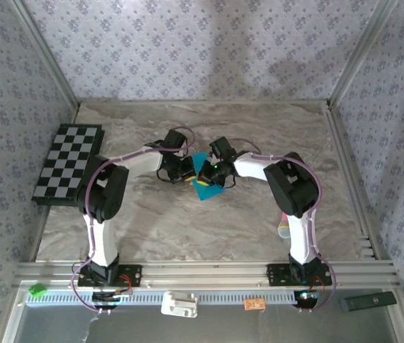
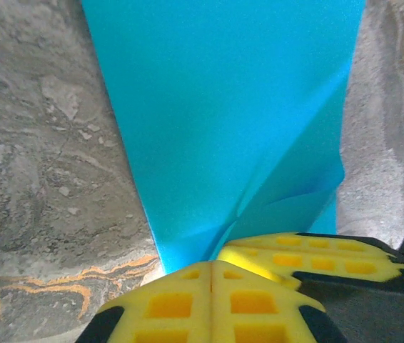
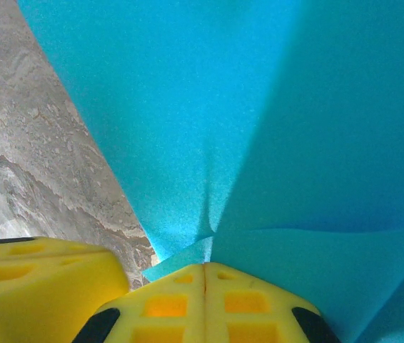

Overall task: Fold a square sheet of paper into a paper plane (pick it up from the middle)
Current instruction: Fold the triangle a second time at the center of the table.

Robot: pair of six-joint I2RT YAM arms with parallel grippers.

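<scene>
The square sheet of paper (image 1: 204,189) is teal-blue and lies creased in the middle of the table, between the two grippers. In the left wrist view the sheet (image 2: 223,107) spreads away from my left gripper (image 2: 211,263), whose yellow pads are pressed together at the sheet's lower edge, with a crease running up from them. My right gripper (image 3: 204,266) is shut the same way, and folds of the paper (image 3: 259,128) fan out from its tip. The two grippers (image 1: 196,172) meet tip to tip on the paper; the right one's fingers (image 2: 309,257) lie just beside the left's.
A black-and-white checkered board (image 1: 68,164) lies at the left edge of the marble table (image 1: 202,229). A pink stick with a yellowish end (image 1: 284,226) lies beside the right arm. Patterned walls close in three sides.
</scene>
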